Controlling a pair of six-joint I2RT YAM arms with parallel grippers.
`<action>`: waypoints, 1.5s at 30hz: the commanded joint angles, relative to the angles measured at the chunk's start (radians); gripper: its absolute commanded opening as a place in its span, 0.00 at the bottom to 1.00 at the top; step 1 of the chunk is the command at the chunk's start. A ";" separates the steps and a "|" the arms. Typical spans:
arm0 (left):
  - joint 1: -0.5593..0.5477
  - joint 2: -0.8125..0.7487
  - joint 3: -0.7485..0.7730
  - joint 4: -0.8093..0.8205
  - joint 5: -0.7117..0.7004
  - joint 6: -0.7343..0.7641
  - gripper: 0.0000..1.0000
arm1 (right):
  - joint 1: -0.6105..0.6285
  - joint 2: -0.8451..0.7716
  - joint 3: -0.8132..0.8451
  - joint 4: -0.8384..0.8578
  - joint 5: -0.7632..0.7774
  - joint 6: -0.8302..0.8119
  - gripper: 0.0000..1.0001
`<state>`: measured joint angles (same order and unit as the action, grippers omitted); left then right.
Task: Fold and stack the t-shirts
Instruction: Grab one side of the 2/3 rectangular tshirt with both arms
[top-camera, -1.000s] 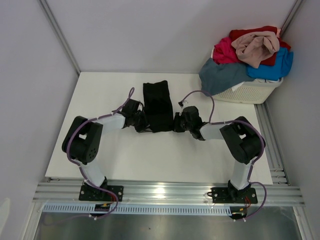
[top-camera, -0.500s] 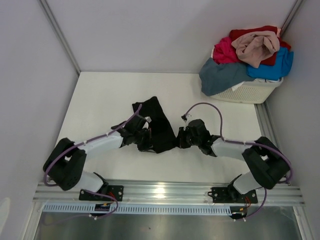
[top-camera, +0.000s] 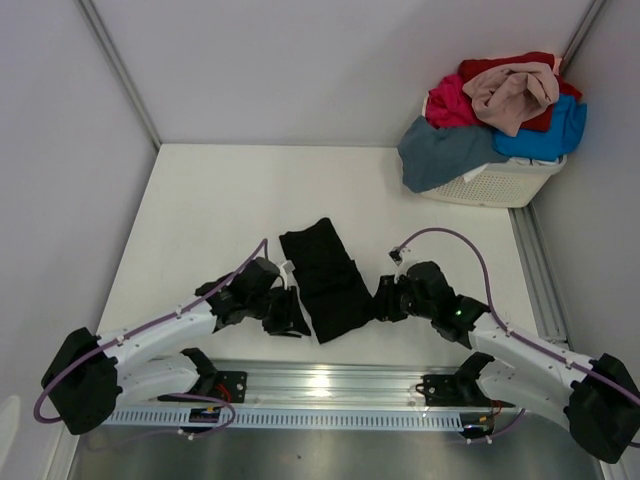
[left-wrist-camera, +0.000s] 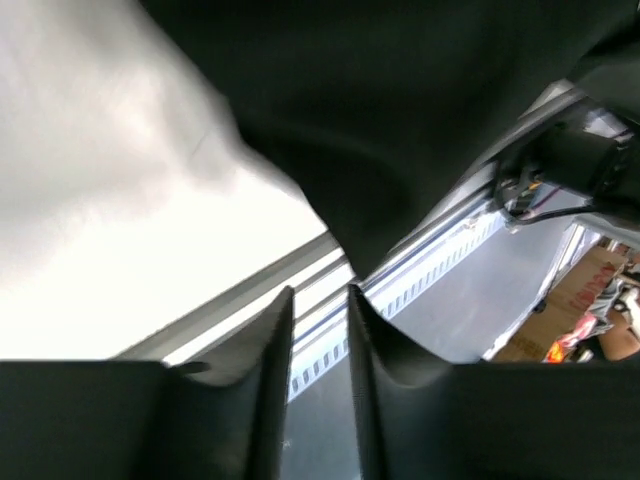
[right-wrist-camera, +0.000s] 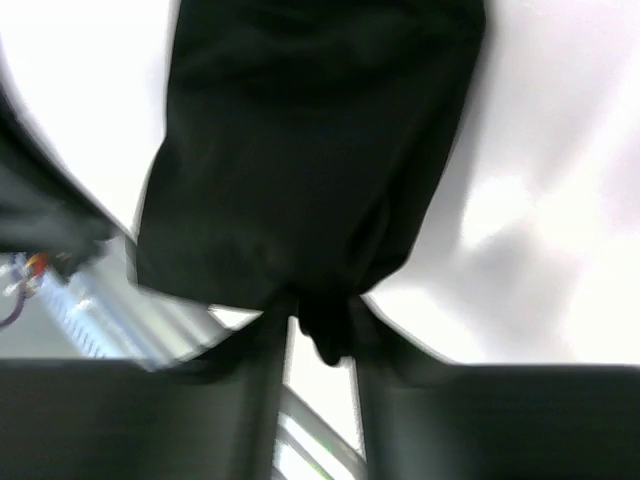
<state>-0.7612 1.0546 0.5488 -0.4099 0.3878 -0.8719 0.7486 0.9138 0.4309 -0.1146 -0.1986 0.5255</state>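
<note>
**Black T-Shirt Laid Folded Near the Front Edge of the Bench**

A black cloth t-shirt (top-camera: 325, 280), folded into a long narrow strip, is seen lying on the white bench (top-camera: 220, 200) with its near end still raised. It is placed close to the near edge and slightly tilted, with its far end turned toward the left. It is flanked by both arms, which are held low over the bench.

The left fingers (left-wrist-camera: 268, 380) are positioned just beside the strip's near left corner. In the left wrist view they are parted by a narrow slit and nothing is held between them, so they are released. The cloth's edge is seen just beyond their tips.

The right fingers (right-wrist-camera: 262, 400) are set at the strip's near right edge. In the blurred right wrist view a small fold of the black cloth is seen between their tips. Whether it is clenched or merely lying there cannot be told.

At the far right corner a white slotted plastic basket (top-camera: 500, 185) is piled with loose shirts:
- A slate grey-blue shirt (top-camera: 445, 150) is draped over its left rim.
- A magenta shirt (top-camera: 448, 105) and a red shirt (top-camera: 505, 66) are heaped behind.
- A beige-pink shirt (top-camera: 512, 95) is laid on top.
- A bright blue shirt (top-camera: 550, 135) is hung at the right.

The basket is well apart from the black strip. A silver aluminium rail (top-camera: 330, 380) is fixed along the near edge of the bench.
</note>
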 joint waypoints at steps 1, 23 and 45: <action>-0.009 0.004 -0.004 -0.122 -0.003 0.002 0.40 | -0.018 0.086 0.006 -0.062 0.039 -0.027 0.40; -0.023 -0.067 0.212 -0.323 -0.352 0.039 0.79 | -0.058 0.388 0.270 0.193 0.036 -0.102 0.38; -0.007 -0.225 0.198 -0.265 -0.584 0.059 0.99 | -0.052 0.934 0.611 0.340 -0.015 -0.128 0.38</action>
<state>-0.7738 0.8146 0.7341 -0.6914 -0.2024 -0.8455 0.6907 1.9148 1.0508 0.2157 -0.2390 0.4301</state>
